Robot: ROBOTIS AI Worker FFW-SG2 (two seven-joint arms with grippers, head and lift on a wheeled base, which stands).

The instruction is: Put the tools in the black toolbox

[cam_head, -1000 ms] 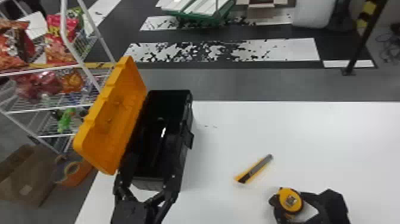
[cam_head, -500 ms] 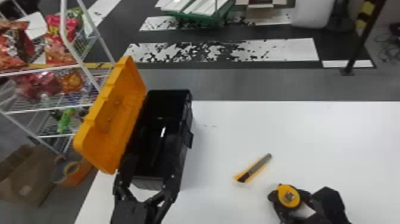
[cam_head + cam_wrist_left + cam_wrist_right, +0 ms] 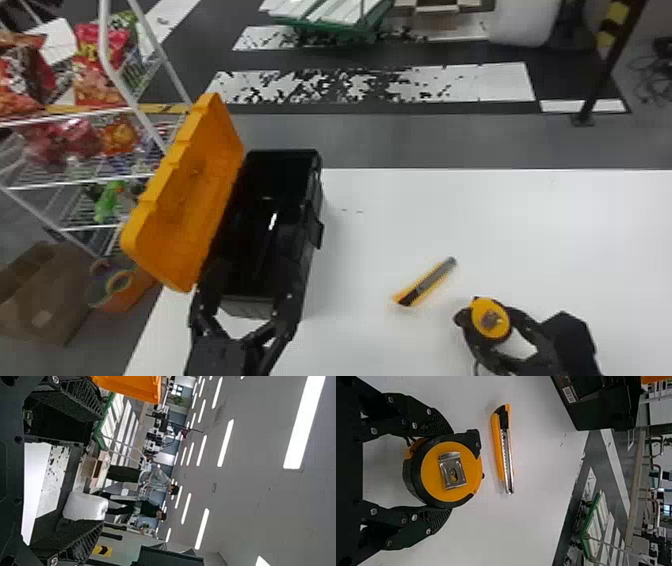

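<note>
Right gripper (image 3: 487, 319): closed on round yellow-and-black tape measure (image 3: 429, 471)
Left gripper (image 3: 252, 275): wide open, empty, at black rectangular toolbox's (image 3: 315, 200) near end
Slim yellow-and-black utility knife (image 3: 427, 281): on white tabletop (image 3: 500, 215)

Left gripper (image 3: 251, 275) was open, and orange lid (image 3: 130, 386) was beyond it.
Farther, many long lamps (image 3: 226, 443) were lit on the ceiling (image 3: 257, 490).

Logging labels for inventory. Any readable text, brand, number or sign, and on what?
No text legible enough to quote.
White barcode label on black plastic toolbox: too small.
Lettering on red snack bag: unclear.
Yellow panel with black chevron: no words made out.
Yellow-and-black round tape measure, yellow utility knife: none legible.
</note>
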